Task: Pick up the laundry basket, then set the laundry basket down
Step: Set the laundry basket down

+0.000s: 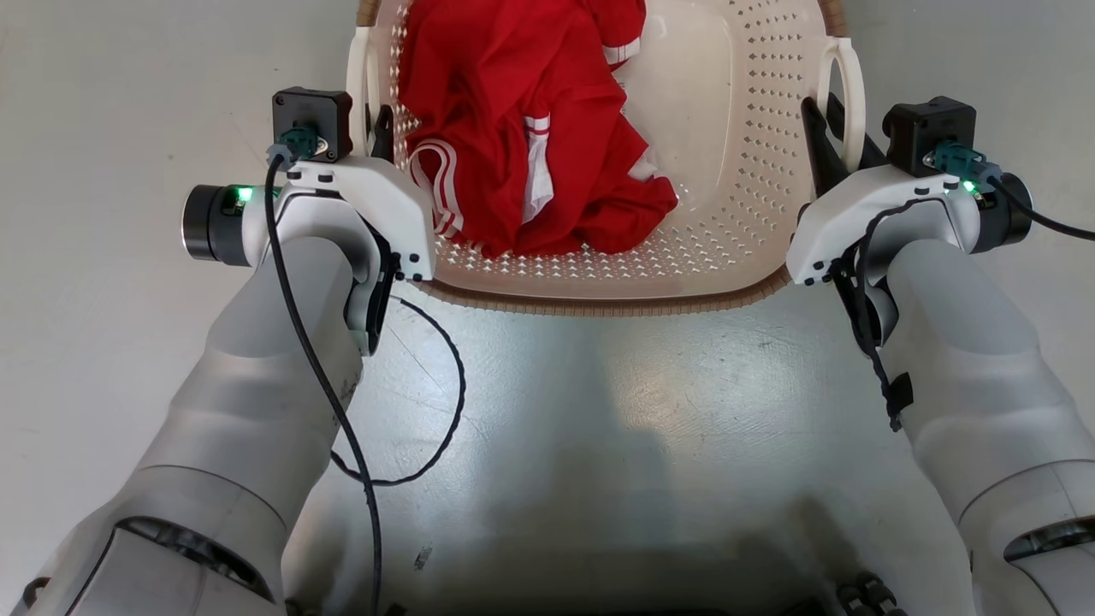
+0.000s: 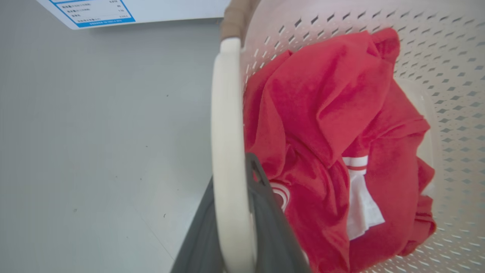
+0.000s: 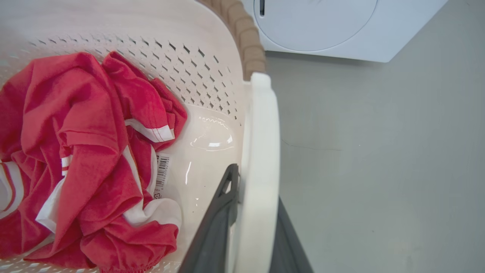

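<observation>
The cream perforated laundry basket (image 1: 753, 128) with its tan rim (image 1: 616, 301) lies straight ahead between my arms. A crumpled red garment with white stripes (image 1: 513, 111) fills its left half. My left gripper (image 1: 381, 128) is shut on the basket's left white loop handle (image 2: 227, 144), one dark finger (image 2: 265, 212) on each side of it. My right gripper (image 1: 828, 128) is shut the same way on the right loop handle (image 3: 259, 159), with a finger (image 3: 216, 220) inside the basket wall. Whether the basket's base touches the floor is hidden.
A white washer front (image 3: 322, 22) stands just beyond the basket on the grey floor. A white panel with a blue-framed label (image 2: 94, 11) is at the far edge in the left wrist view. A loose black cable (image 1: 428, 411) hangs from my left arm.
</observation>
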You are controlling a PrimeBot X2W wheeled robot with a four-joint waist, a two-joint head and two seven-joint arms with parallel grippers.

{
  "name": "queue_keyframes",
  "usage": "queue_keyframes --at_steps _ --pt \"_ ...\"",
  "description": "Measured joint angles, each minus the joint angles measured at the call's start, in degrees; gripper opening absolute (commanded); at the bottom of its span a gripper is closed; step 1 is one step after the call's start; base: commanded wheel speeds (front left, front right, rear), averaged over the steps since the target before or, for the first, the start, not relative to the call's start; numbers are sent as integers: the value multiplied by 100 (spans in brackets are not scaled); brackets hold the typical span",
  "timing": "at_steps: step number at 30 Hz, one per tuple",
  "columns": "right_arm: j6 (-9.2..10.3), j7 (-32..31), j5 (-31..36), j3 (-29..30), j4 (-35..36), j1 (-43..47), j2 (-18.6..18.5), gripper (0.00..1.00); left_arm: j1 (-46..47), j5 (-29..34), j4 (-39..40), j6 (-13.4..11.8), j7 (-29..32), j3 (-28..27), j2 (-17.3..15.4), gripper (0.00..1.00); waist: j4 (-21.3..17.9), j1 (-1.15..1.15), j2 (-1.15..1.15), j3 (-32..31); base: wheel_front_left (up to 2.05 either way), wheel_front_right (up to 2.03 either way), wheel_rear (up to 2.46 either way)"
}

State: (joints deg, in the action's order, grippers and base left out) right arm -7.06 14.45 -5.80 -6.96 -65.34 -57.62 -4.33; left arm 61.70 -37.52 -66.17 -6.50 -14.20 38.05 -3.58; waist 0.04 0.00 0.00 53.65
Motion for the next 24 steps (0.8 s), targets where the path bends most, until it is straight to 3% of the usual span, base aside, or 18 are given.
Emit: queue_keyframes --at_steps 6,7,8,9,24 --pt "-1 0 -1 9 -1 -1 2 0 14 116 -79 45 0 -100 38 0 -6 0 0 51 0 0 0" --pt "0 0 -1 26 -3 -2 5 32 21 138 -81 45 0 -114 40 31 -6 0 0 67 0 0 0" --pt "-1 0 4 42 -9 -8 5 83 31 163 -81 45 -8 -123 43 65 -6 0 0 85 0 0 0" --pt "-2 0 54 77 -24 -19 3 100 55 187 -78 44 -21 -157 52 100 -5 0 0 106 0 0 0" --pt "-9 0 402 477 14 -28 18 100 147 338 -93 42 -27 -533 133 100 9 0 0 94 0 0 0"
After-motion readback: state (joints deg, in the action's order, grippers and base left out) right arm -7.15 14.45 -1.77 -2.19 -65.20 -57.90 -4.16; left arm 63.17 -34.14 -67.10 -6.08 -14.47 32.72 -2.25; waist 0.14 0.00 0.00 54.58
